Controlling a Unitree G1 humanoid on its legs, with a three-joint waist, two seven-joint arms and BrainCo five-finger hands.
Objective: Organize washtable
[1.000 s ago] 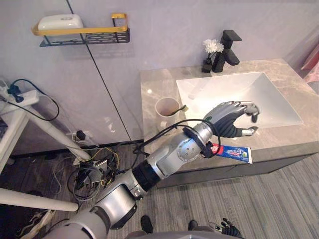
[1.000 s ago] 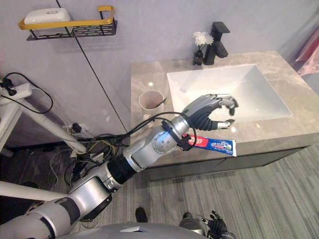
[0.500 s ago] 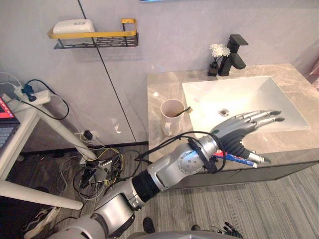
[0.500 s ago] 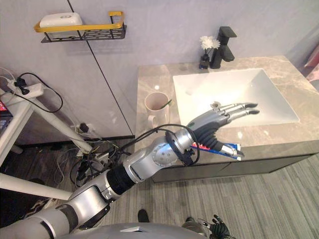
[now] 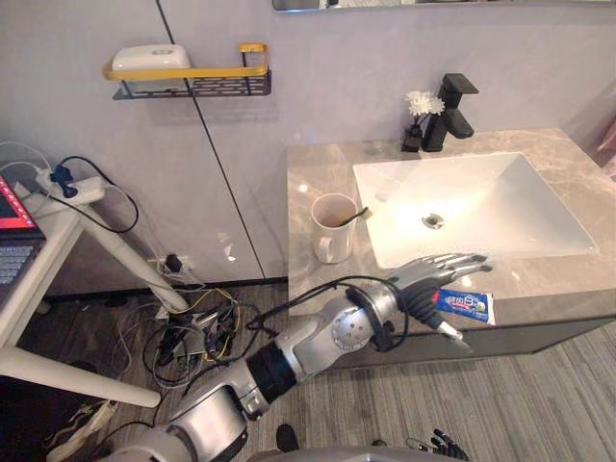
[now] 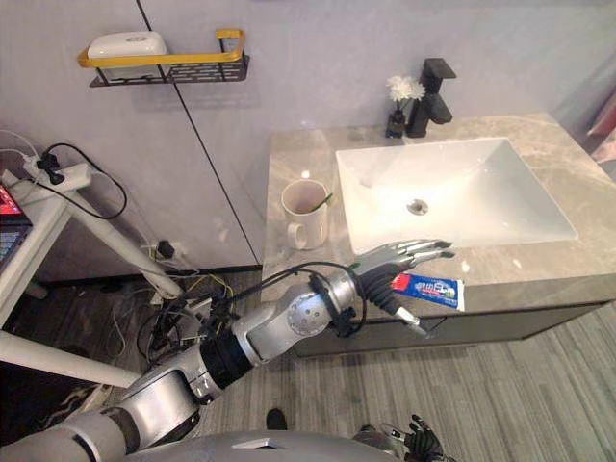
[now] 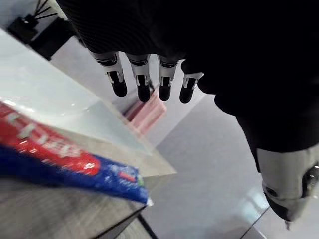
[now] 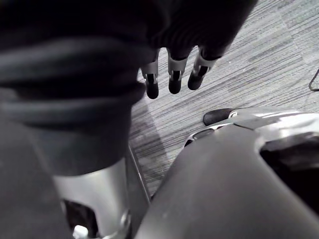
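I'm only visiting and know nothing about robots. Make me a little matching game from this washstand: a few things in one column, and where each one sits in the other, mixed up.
Things:
1. mug
2. toothpaste tube
3. vase of white flowers
4. white box

Places:
A. on the wall shelf with the yellow rail
B. at the front edge of the counter, by the robot's left hand
C. beside the black tap
D. on the counter, left of the sink

Pairs: 1-D, 2-B, 3-C, 4-A.
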